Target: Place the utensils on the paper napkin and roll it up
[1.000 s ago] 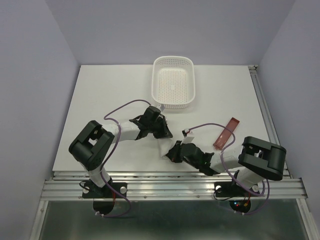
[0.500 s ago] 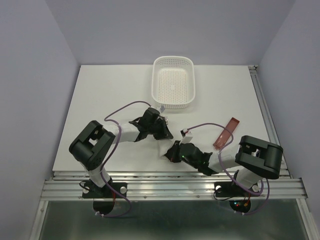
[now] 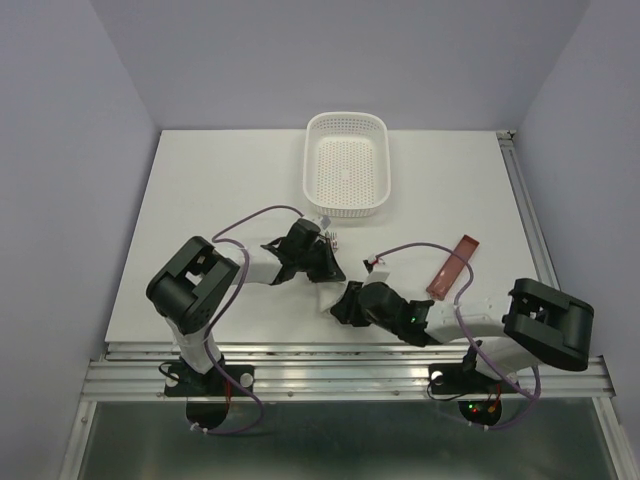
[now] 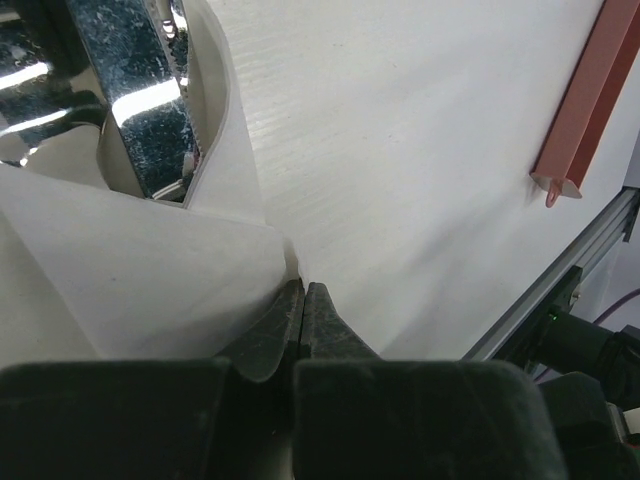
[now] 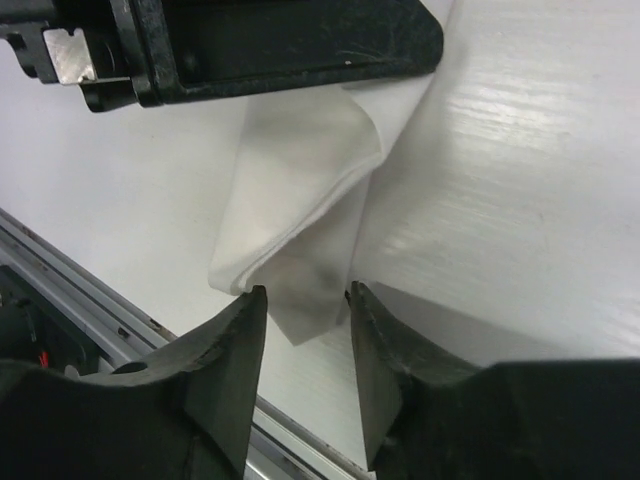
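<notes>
The paper napkin lies folded and bunched between my two grippers near the table's front edge. My left gripper is shut, and its tips pinch a raised fold of the napkin. My right gripper is open, and its jaws straddle the napkin's hanging lower corner without closing on it. A shiny metal piece shows behind the napkin's curl; I cannot tell whether it is the spoon. No dark green handle is visible.
The white perforated basket stands at the back centre. A long red-brown strip lies to the right and also shows in the left wrist view. The aluminium rail runs just in front of the grippers.
The right arm's elbow has swung out to the right while its gripper stayed at the napkin. The left gripper has hardly moved and keeps its pinch.
</notes>
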Robot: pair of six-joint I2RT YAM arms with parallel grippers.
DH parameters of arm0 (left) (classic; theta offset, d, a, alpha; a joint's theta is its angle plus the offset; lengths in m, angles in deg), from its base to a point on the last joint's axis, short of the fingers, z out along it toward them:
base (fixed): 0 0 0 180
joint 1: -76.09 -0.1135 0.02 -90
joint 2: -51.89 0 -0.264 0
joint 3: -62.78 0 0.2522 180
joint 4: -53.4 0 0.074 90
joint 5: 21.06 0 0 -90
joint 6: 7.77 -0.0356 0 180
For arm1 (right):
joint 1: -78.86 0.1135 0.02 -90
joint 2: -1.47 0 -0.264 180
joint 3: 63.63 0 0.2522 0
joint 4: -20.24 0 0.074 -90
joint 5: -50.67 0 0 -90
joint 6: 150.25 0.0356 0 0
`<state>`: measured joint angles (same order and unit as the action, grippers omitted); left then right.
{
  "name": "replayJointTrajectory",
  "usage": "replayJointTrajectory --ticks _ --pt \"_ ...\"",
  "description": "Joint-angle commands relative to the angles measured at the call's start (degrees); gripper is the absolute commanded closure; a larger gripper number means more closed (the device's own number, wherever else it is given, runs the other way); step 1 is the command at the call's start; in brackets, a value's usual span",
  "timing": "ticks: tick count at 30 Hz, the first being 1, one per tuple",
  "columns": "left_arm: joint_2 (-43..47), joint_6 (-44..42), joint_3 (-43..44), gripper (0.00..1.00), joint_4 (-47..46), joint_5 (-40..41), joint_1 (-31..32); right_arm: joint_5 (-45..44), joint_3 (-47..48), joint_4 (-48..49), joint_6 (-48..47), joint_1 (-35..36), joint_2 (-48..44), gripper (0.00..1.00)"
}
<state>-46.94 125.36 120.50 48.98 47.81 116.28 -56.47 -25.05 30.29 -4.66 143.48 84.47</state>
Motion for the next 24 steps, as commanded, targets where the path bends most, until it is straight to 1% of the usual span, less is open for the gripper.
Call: replayJointTrajectory --ticks 1,4,9,10,13,18,21,24 --pt "-0.8 -1.5 -0.5 1.0 -2.3 0.5 0.4 -1.5 1.5 -9.5 2.2 0.7 -4.7 0.53" --pt "-1.1 -1.6 -0.5 1.0 -2.4 0.6 0.4 -2.5 2.3 -11.8 3.0 0.7 -6.4 0.47" --pt "-1.2 -1.5 -0.5 1.0 -2.4 0.9 0.4 -3.1 4.2 -11.8 2.8 0.7 -6.9 0.45" --pt "-1.0 -1.5 -0.6 1.0 -2.3 0.9 0.4 -3.2 4.7 -11.9 2.7 0.7 -6.9 0.42" --pt "-0.9 -1.4 -0.7 1.0 -2.3 1.0 0.5 -3.7 6.2 -11.7 2.5 0.7 -6.2 0.38" --pt "-0.8 -1.3 -0.8 1.0 -2.1 1.0 0.4 -3.1 6.6 -9.1 2.2 0.7 -6.3 0.38" --pt "-0.8 -1.3 -0.7 1.0 -2.1 1.0 0.4 -4.6 8.0 -12.1 2.7 0.7 -4.2 0.38" --pt "-0.8 -1.4 -0.4 1.0 -1.9 0.9 0.4 -6.7 8.9 -13.5 3.3 0.6 -1.6 0.45"
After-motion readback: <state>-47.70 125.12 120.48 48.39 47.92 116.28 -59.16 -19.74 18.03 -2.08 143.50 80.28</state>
